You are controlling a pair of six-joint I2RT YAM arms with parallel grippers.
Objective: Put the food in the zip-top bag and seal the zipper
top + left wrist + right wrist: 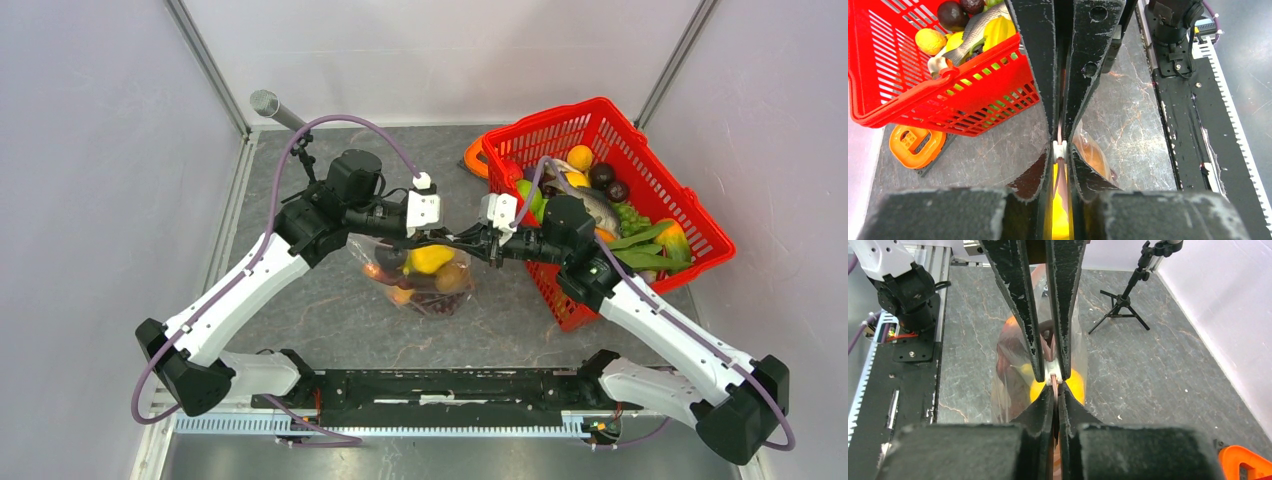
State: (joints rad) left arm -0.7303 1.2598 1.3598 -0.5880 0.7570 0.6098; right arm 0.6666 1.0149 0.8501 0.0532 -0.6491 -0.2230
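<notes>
The bag (420,278) stands in the middle of the table (320,300), a little to the near side, and its top edge is held up in the air. The food (431,259) inside it is a yellow piece, a dark purple one and some orange and red ones, all lying at the bottom of the clear plastic. The zipper (1054,381), a thin pink strip, runs along the top edge, and both of my grippers are closed on it.

My left gripper (452,238) comes from the left and my right gripper (478,245) comes from the right. They point at each other and their fingertips almost touch at the same place on the strip. In both wrist views the fingers are pressed together, with only the pink strip and a small white piece between them.

My left arm goes from its base at the near left up to a raised elbow at the far left, and the forearm then turns to the right. My right arm rises from the near right and reaches to the left, passing over the near corner of the basket (640,170).

This red basket is at the far right and holds more food. An orange ring (473,157) lies just behind its far left corner. A microphone stand (275,108) is at the far left.
</notes>
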